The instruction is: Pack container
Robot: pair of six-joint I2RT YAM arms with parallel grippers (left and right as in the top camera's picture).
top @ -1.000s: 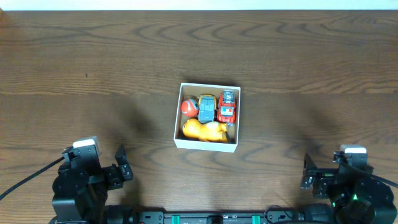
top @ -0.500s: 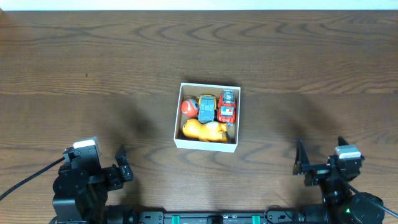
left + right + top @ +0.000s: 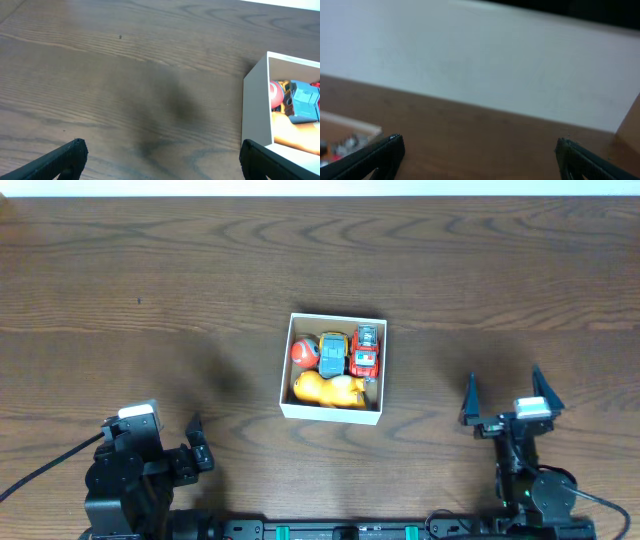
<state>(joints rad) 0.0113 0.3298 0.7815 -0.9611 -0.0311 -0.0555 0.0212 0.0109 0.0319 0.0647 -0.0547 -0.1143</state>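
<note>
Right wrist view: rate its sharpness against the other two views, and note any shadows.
Right wrist view: blurred throughout, the container at lower left only a smear, wood grain lost. Left wrist view: sharp, grain crisp, a soft dark shadow on the table left of the container. Overhead view: sharp, evenly lit, faint shadow patches either side of the container, no glare.

No text, label, brand, number or sign is legible in any view. Any print on the toys (image 3: 325,390) inside the container (image 3: 330,414) is too small to read.
</note>
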